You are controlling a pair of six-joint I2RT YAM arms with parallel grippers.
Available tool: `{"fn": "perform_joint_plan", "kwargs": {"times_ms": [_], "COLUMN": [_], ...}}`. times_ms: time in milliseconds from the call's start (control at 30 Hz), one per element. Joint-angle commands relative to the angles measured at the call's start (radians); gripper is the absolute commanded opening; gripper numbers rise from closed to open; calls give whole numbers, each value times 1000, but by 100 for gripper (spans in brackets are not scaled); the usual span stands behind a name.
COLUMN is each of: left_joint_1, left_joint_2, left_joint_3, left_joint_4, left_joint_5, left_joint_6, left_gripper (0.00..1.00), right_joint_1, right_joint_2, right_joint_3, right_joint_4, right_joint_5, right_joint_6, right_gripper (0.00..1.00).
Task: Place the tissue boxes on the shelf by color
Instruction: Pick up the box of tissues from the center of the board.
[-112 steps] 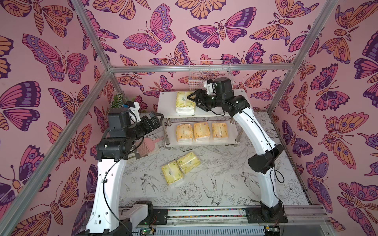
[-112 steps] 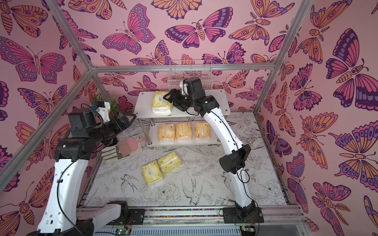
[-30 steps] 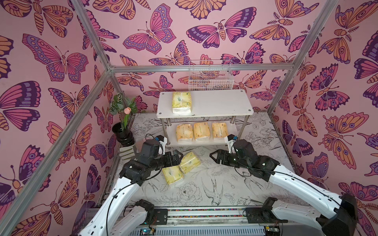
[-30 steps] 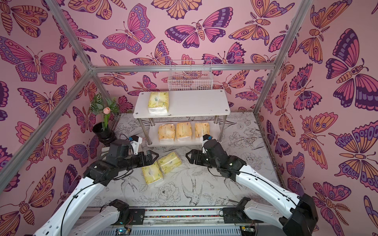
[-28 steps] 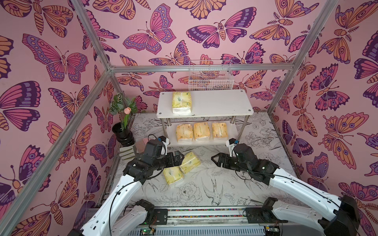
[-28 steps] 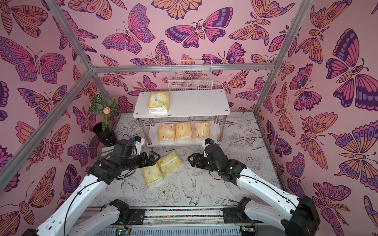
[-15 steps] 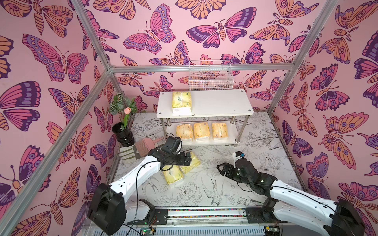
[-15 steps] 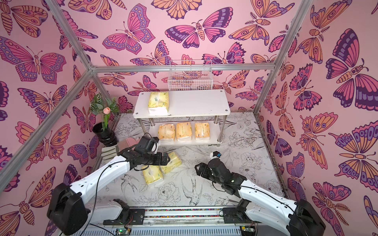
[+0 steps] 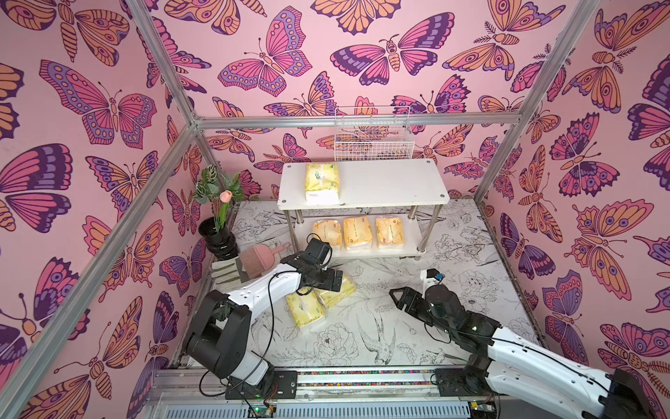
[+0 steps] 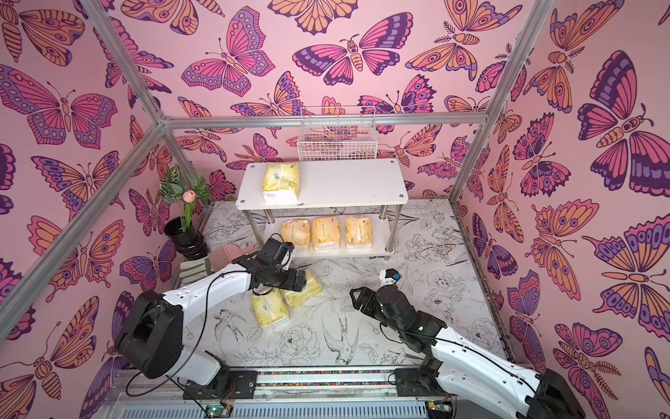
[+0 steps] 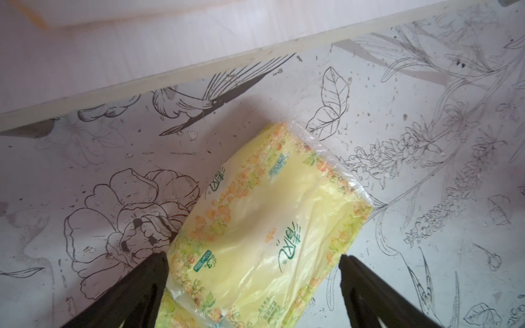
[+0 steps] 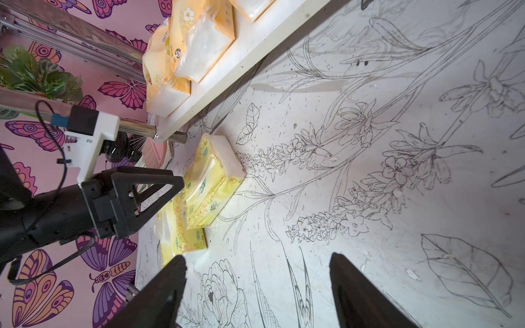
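Observation:
The shelf [image 9: 391, 181] stands at the back. One yellow-green tissue box [image 9: 322, 180] lies on its top board, and three orange ones [image 9: 357, 233] sit in a row on its lower board. Two more yellow-green tissue boxes lie on the floor, both flat [image 9: 304, 308], side by side. My left gripper [image 9: 335, 283] hovers open over the right-hand box [image 11: 270, 221], a finger on either side and not closed on it. My right gripper [image 9: 396, 298] is open and empty, low over bare floor to the right [image 12: 257, 261].
A black vase with a plant [image 9: 217, 235], a pink brush [image 9: 259, 255] and a striped grey pad [image 9: 224, 270] sit at the left edge. A white wire basket [image 9: 373, 138] hangs on the back wall above the shelf. The arms' rail runs along the front.
The left arm has moved down and right, bringing its open gripper over the right-hand yellow-green box. The right arm has drawn back toward the front right, away from the boxes.

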Motion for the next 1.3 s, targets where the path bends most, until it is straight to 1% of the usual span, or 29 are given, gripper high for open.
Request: {"fn": "perform_joint_plan", "kwargs": {"times_ms": [0, 267, 467, 600, 767, 967, 1033, 1100, 1267], "left_joint_1": [-7, -6, -10, -31, -84, -185, -220, -236, -219], "left_joint_2": [39, 102, 118, 106, 87, 88, 83, 69, 6], "left_joint_3": [19, 28, 24, 4, -25, -58, -68, -78, -107], "left_joint_4": [14, 33, 45, 59, 82, 136, 148, 154, 140], "left_joint_5": [-34, -23, 48, 81, 108, 133, 126, 107, 25], "left_joint_6": [29, 26, 4, -22, -76, -177, -217, -260, -355], "left_gripper": [100, 100, 100, 100, 100, 100, 100, 100, 100], "right_joint_1": [6, 6, 6, 6, 6, 4, 4, 2, -12], "right_joint_2": [-26, -33, -30, -30, -25, 6, 22, 39, 113], "right_joint_3": [-19, -27, -28, -28, -28, -30, -35, -43, -57], "right_joint_4": [-41, -44, -44, -41, -38, -22, -5, 20, 108], "right_joint_5": [32, 37, 45, 66, 90, 91, 86, 69, -23], "right_joint_6": [20, 30, 29, 25, 13, -1, 0, -1, -8], "right_gripper": [83, 82, 83, 83, 83, 84, 85, 86, 88]}}
